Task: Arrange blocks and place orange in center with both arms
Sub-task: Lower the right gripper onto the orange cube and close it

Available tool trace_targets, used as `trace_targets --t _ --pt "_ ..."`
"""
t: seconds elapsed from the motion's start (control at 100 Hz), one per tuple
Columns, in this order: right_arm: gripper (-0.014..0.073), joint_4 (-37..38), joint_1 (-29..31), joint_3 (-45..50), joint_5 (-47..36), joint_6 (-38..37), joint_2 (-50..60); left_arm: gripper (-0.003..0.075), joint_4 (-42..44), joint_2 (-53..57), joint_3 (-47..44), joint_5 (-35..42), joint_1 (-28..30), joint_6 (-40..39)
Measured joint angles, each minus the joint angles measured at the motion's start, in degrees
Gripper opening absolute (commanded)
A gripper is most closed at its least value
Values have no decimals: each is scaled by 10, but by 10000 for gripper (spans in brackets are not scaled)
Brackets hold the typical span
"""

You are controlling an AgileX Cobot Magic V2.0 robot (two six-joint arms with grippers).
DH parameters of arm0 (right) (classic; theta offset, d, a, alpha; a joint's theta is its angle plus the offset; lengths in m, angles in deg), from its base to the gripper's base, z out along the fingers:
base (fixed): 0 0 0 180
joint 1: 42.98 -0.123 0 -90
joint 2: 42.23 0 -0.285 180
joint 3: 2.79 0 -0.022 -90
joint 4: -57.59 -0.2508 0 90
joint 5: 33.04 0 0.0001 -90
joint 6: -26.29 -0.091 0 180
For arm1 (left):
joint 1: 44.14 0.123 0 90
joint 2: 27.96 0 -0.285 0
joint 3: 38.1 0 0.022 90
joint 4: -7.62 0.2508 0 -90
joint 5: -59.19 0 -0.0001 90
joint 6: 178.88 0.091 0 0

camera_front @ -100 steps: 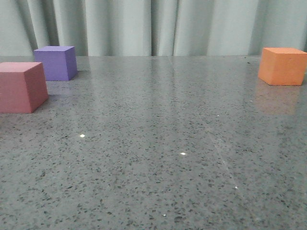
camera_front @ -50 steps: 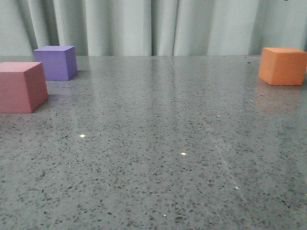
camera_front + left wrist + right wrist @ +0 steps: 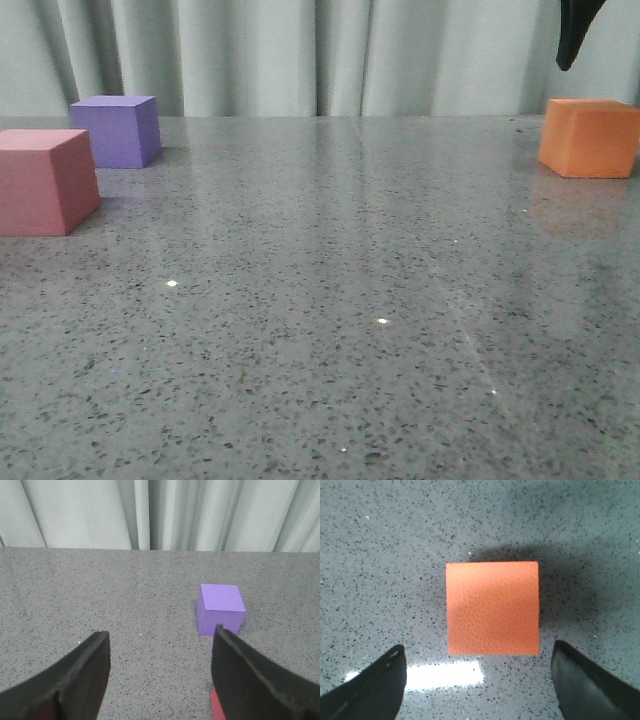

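Orange cube (image 3: 493, 608): matte, likely light foam, grippy; grasp opposite side faces. Right gripper (image 3: 479, 680) spread wide above it, empty.

- No text, label, brand, number or sign can be read in any view.
- The cubes' faces are plain, with no markings.
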State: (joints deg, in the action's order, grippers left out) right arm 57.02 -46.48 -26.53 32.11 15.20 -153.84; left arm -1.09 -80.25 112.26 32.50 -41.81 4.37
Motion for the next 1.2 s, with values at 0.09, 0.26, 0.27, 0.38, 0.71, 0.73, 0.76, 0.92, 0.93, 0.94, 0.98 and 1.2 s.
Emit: trace_targets --t 0.09,0.26,0.27,0.38,0.71,0.73,0.76,0.92,0.93,0.94,0.98,1.2 --pt "590 6 0 0 -3 -2 -11 418 0 0 0 0 0 0" --pt "590 6 0 -1 -5 -6 -34 418 0 0 0 0 0 0" --pt "590 6 0 -1 -6 -6 -36 418 0 0 0 0 0 0" --pt "590 6 0 -1 -13 -6 -45 418 0 0 0 0 0 0" --pt "590 6 0 -1 -18 -6 -76 418 0 0 0 1 0 0" --pt "590 6 0 -1 -18 -6 -78 418 0 0 0 1 0 0" --pt "590 6 0 -1 -19 -6 -79 418 0 0 0 1 0 0" --pt "590 6 0 -1 -29 -6 -83 418 0 0 0 1 0 0" --pt "590 6 0 -1 -29 -6 -83 418 0 0 0 1 0 0" --pt "590 6 0 -1 -29 -6 -83 418 0 0 0 1 0 0" --pt "590 6 0 -1 -29 -6 -83 418 0 0 0 1 0 0" --pt "444 6 0 -1 -30 -6 -83 418 0 0 0 1 0 0"
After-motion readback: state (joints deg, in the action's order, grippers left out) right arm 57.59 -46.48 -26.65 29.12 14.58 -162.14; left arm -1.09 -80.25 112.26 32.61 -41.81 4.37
